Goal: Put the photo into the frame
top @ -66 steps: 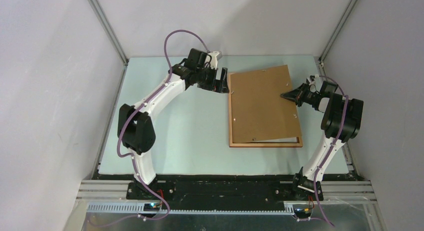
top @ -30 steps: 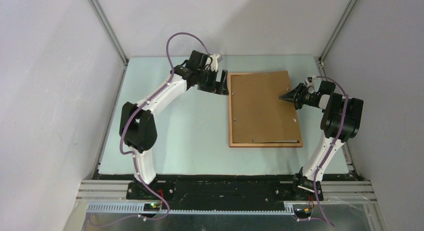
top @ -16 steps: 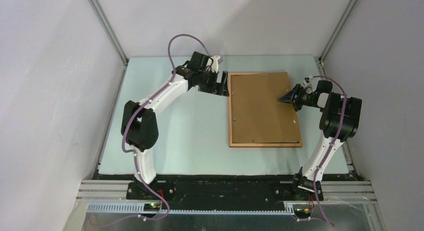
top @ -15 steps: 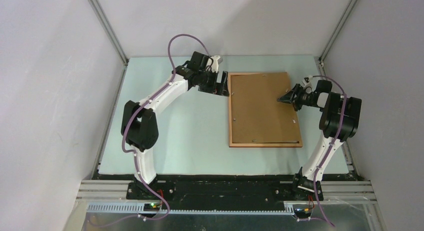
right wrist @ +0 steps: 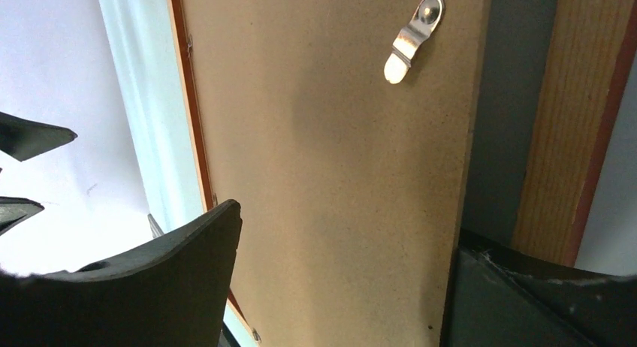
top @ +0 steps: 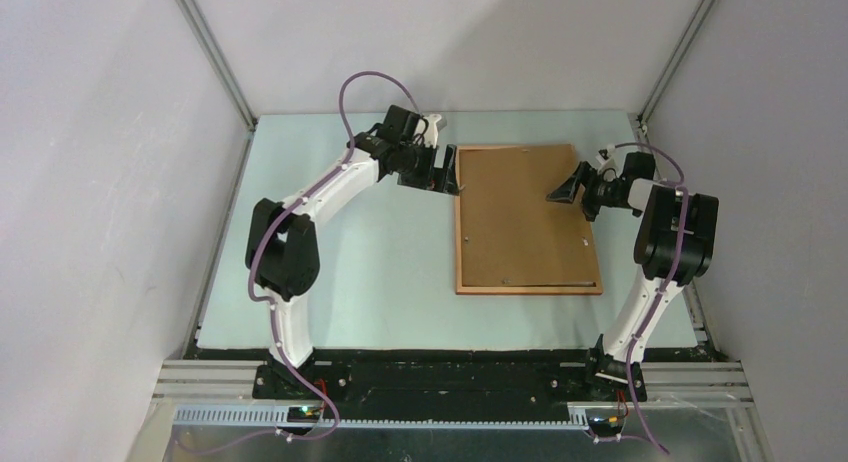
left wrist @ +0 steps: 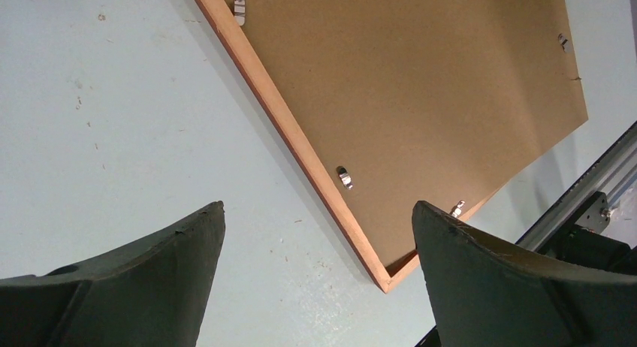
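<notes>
The frame point(top: 530, 288) lies face-down on the table point(top: 380, 272) with the backing board point(top: 520, 212) only partly inside it. The photo is hidden, presumably underneath. My left gripper point(left wrist: 315, 212) and right gripper point(right wrist: 342, 234) both gape empty at opposite rails. I judge only seating and securing the board remain.

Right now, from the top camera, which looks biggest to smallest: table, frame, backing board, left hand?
Biggest first:
table
frame
backing board, barely smaller than the frame
left hand, smallest by far
</notes>
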`<state>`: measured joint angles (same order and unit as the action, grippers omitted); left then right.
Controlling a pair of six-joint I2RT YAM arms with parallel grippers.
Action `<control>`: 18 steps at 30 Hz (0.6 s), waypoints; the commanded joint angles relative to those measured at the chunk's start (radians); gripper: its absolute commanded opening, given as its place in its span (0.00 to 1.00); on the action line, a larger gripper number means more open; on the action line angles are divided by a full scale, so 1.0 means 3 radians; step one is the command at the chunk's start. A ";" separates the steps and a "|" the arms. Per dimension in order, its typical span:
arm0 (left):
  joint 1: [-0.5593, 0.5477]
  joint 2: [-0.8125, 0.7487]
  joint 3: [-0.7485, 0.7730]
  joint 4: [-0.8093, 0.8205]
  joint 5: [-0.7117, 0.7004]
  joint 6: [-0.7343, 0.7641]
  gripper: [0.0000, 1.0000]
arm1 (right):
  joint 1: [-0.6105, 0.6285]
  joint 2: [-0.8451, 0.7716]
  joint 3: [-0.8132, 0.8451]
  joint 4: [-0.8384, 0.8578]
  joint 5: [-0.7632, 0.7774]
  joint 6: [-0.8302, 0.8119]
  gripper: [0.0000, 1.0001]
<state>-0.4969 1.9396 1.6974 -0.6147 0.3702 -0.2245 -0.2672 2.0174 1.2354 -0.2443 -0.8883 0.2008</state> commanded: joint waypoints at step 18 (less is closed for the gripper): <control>0.0025 0.0031 0.0026 0.0055 0.0000 -0.0044 0.98 | 0.0233 -0.0577 0.0111 -0.0427 0.1081 -0.0601 0.99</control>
<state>-0.4969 1.9507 1.6974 -0.6147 0.3702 -0.2283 -0.2115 1.9217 1.2366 -0.3447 -0.6636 0.0921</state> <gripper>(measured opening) 0.985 0.992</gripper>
